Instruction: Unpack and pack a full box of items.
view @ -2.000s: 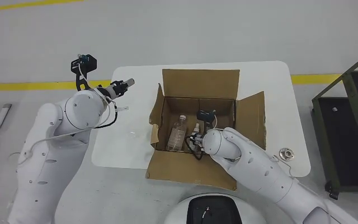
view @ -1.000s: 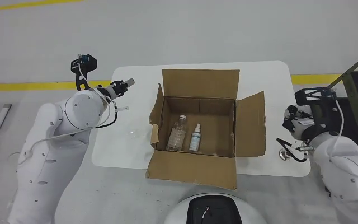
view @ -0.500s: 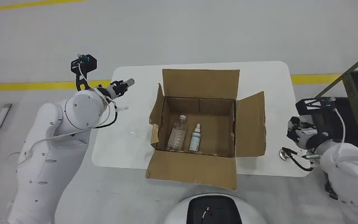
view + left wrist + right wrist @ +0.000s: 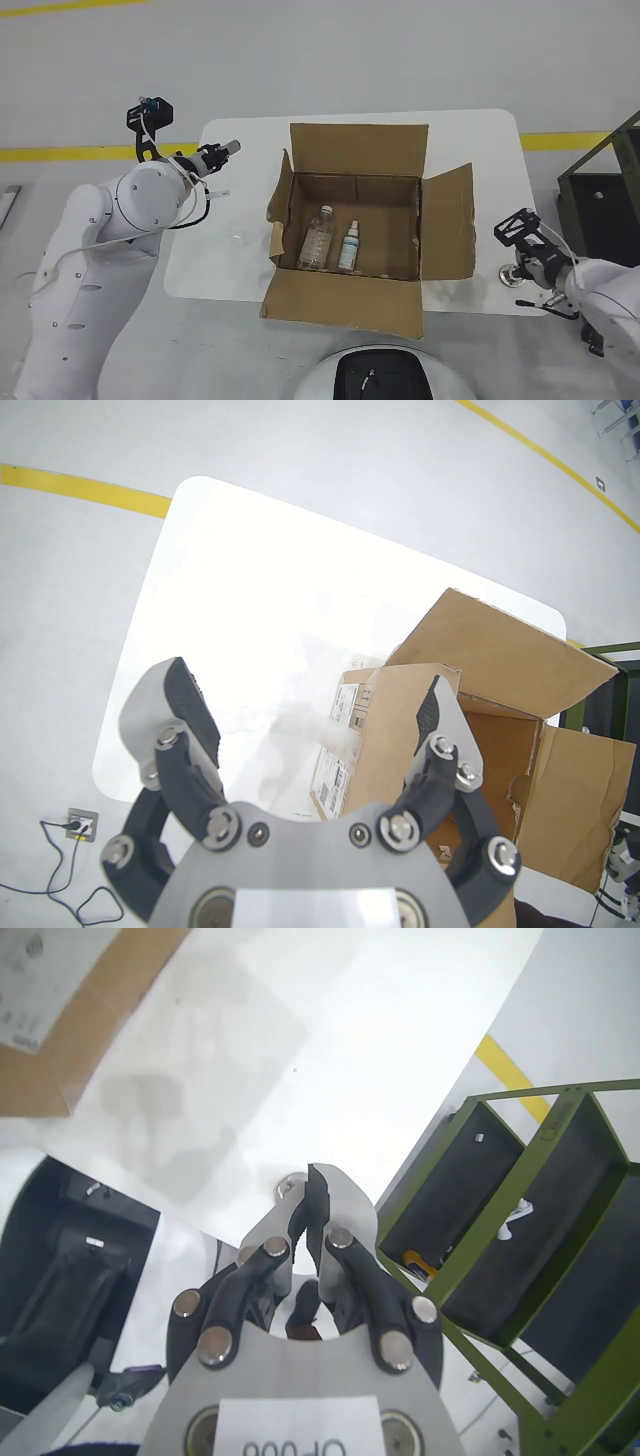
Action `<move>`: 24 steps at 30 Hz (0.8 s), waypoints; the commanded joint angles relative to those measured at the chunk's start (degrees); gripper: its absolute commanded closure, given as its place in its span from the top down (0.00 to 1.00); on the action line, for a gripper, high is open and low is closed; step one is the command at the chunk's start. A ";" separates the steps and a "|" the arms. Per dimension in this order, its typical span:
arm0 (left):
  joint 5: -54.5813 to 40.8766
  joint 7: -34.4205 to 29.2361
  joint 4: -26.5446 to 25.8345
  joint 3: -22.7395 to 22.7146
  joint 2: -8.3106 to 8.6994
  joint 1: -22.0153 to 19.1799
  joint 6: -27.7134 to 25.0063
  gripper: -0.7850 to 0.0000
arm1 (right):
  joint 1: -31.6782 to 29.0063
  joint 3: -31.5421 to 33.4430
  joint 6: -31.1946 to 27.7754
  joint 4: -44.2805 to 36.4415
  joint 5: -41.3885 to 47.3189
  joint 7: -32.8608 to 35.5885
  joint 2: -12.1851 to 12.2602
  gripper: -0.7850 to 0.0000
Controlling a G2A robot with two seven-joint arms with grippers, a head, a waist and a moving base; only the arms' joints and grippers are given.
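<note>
While the left gripper (image 4: 309, 695) is holding the same pose as two seconds ago, hanging over the left part of the white table (image 4: 470, 140) with its fingers spread wide and nothing between them, the right arm is showing the only change: it was reaching into the cardboard box (image 4: 350, 150) beside the spray bottle (image 4: 349, 247), and it is now moving at the table's right edge. The right gripper (image 4: 306, 1208) is moving with its pads pressed together, grasping nothing, just beside a small round metal piece (image 4: 512, 273). The box is standing open in the middle of the table with its flaps folded out, and the clear plastic bottle (image 4: 317, 237) and the spray bottle are lying side by side on its floor, unmoved. White shipping labels (image 4: 345, 720) are sticking to the box's outer wall, their print too small to make out. A pale grey floor is surrounding the table, with a yellow line (image 4: 90, 152) running across it, a green metal rack (image 4: 600, 200) standing to the right, and a floor socket (image 4: 80, 822) with a trailing cable
</note>
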 commanded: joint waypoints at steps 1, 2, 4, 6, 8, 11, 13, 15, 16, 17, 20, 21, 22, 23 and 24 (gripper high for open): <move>0.00 0.00 0.00 0.00 0.00 0.00 0.00 1.00 | 0.01 0.02 0.19 -0.06 -0.02 -0.03 -0.01 0.00; 0.00 0.00 0.00 0.00 0.00 0.00 0.00 1.00 | 0.01 0.02 0.19 -0.06 -0.02 -0.03 -0.01 0.00; 0.00 0.00 0.00 0.00 0.00 0.00 0.00 1.00 | 0.01 0.02 0.19 -0.06 -0.02 -0.03 -0.01 0.00; 0.00 0.00 0.00 0.00 0.00 0.00 0.00 1.00 | 0.01 0.02 0.19 -0.06 -0.02 -0.03 -0.01 0.00; 0.00 0.00 0.00 0.00 0.00 0.00 0.00 1.00 | -0.38 -0.25 0.46 0.59 -0.01 -1.12 -0.03 0.08; 0.00 0.00 0.00 0.00 0.00 0.00 0.00 1.00 | -0.46 -1.03 1.03 3.16 -2.17 -2.49 0.10 0.30; 0.00 0.00 0.00 0.00 0.00 0.00 0.00 1.00 | 0.22 -1.02 2.74 5.58 -0.92 -2.96 0.06 0.38; 0.00 0.00 0.00 0.00 0.00 0.00 0.00 1.00 | 1.09 -1.04 2.60 7.27 -1.99 -2.63 0.22 0.43; 0.00 0.00 0.00 0.00 0.00 0.00 0.00 1.00 | 1.35 -1.27 2.31 8.17 -2.82 -2.39 0.31 0.43; 0.00 0.00 0.00 0.00 0.00 0.00 0.00 1.00 | 1.66 -1.44 2.29 8.93 -3.08 -2.42 0.36 0.44; 0.00 0.00 0.00 0.00 0.00 0.00 0.00 1.00 | 2.30 -1.62 2.38 11.46 -2.04 -2.45 0.45 0.44; 0.00 0.00 0.00 0.00 0.00 0.00 0.00 1.00 | 2.43 -1.65 2.22 11.93 -2.15 -2.43 0.51 0.42; 0.00 0.00 0.00 0.00 0.00 0.00 0.00 1.00 | 2.48 -1.73 2.14 12.30 -1.93 -2.36 0.55 0.42; 0.00 0.00 0.00 0.00 0.00 0.00 0.00 1.00 | 2.43 -1.81 2.05 12.82 -1.47 -2.14 0.58 0.43; 0.00 0.00 0.00 0.00 0.00 0.00 0.00 1.00 | 2.43 -1.85 2.02 13.24 -1.28 -1.86 0.63 0.44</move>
